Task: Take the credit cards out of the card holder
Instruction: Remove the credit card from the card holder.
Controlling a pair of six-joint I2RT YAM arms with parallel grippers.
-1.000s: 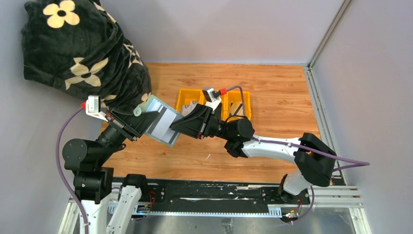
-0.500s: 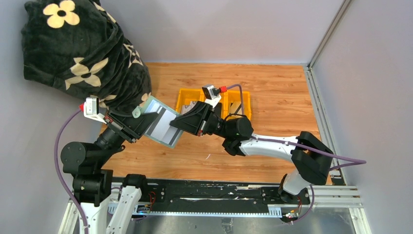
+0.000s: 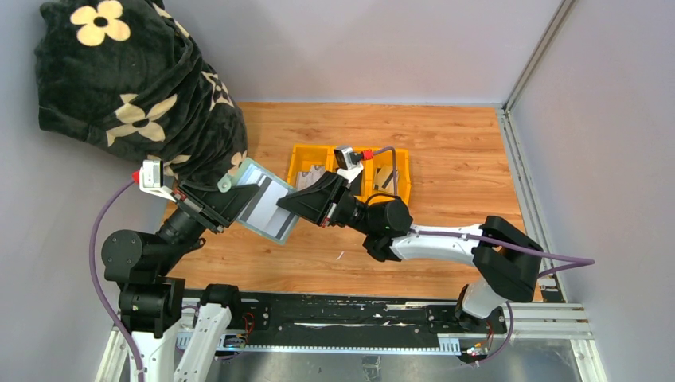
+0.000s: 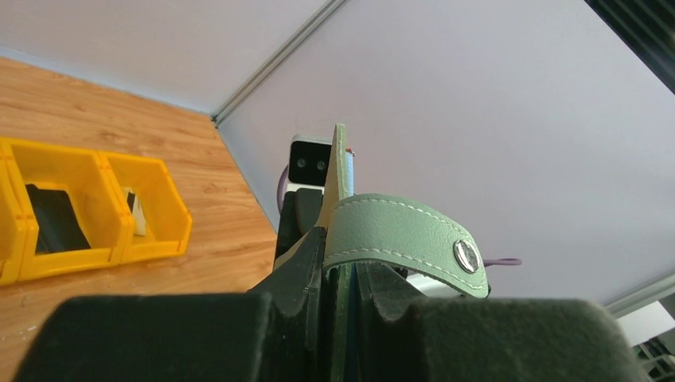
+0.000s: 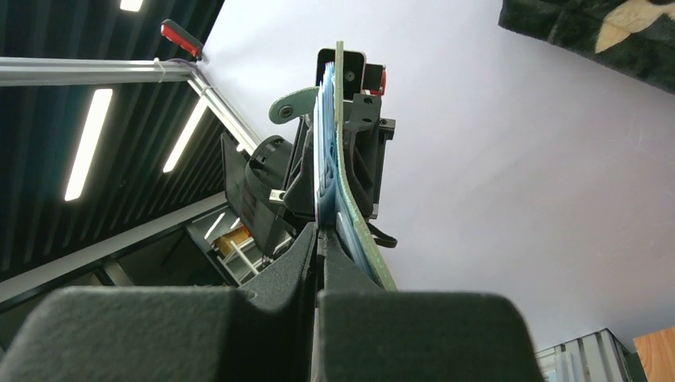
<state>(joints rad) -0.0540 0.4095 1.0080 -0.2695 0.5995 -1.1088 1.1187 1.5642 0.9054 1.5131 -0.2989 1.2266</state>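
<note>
The sage-green card holder (image 3: 253,208) is held open above the table. Light blue leaves and a pale grey credit card (image 3: 271,199) with a dark stripe show in it. My left gripper (image 3: 232,200) is shut on the holder's left edge. In the left wrist view the gripper (image 4: 342,278) clamps the green cover, and the strap with its pale clasp (image 4: 466,255) curls over to the right. My right gripper (image 3: 286,205) is shut on the thin card edge at the holder's right side. In the right wrist view the gripper (image 5: 320,243) pinches that edge, with the holder (image 5: 341,143) seen edge-on.
A yellow three-compartment tray (image 3: 406,171) stands just behind the right wrist. It holds cards: a dark one (image 4: 52,219) and a pale one (image 4: 137,215). A black flowered blanket (image 3: 135,87) hangs at the back left, close to the left arm. Grey walls enclose the table.
The right arm has shifted slightly. The left arm and holder have barely moved. The right gripper has closed; the left grip is unchanged.
</note>
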